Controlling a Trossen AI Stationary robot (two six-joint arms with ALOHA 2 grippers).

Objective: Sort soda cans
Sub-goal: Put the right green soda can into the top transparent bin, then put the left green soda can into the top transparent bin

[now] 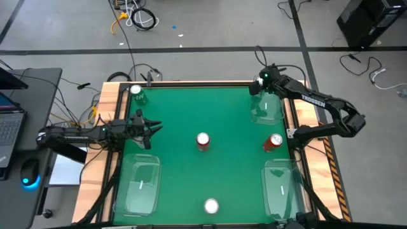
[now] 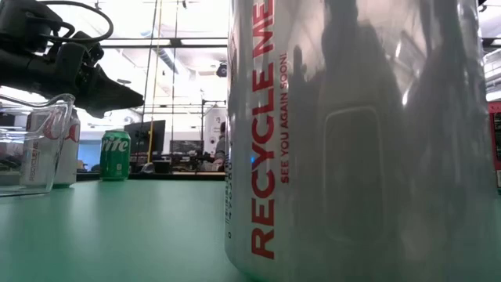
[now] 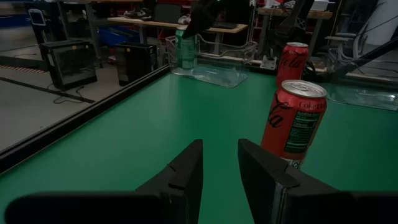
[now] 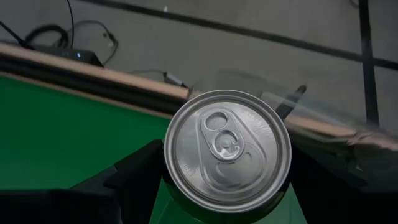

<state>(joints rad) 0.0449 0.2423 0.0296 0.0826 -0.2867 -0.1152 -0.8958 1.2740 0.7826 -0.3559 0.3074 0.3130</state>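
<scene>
Right gripper (image 4: 225, 180) jaws wide, flanking green can (image 4: 227, 149) over far-right tray (image 1: 267, 109); left gripper (image 1: 152, 129) narrowly open, empty, at left edge

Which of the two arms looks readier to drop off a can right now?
The right arm. Its tool sits around a green can above the far right tray. The left tool is empty, near the table's left edge.
</scene>
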